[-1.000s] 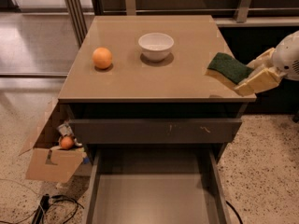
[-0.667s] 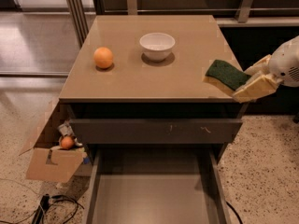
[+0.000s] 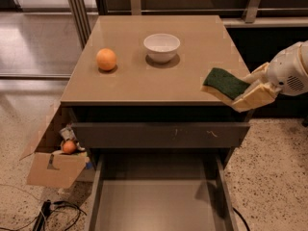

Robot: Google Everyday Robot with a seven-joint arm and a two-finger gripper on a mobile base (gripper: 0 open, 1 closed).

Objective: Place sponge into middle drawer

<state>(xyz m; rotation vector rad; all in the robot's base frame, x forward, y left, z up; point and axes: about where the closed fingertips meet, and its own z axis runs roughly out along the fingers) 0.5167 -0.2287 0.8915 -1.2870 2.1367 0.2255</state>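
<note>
The counter (image 3: 192, 83) anchors everything. Below its front edge, under a closed front (image 3: 159, 134) with pale scratches, the middle drawer (image 3: 159, 206) stands pulled out. The gripper (image 3: 241, 96) hangs just off the counter's right front corner, its fingers clamped on the sponge's right end. The bowl (image 3: 161, 47) sits at the counter's back middle. The sponge (image 3: 225, 82), green side up and tilted, juts over that right front corner. The orange (image 3: 106, 59) sits left of the bowl.

Gripped by one end only, the sponge could snag the counter's edge on the way down and twist loose. Letting go short of the drawer would leave it on the floor.
</note>
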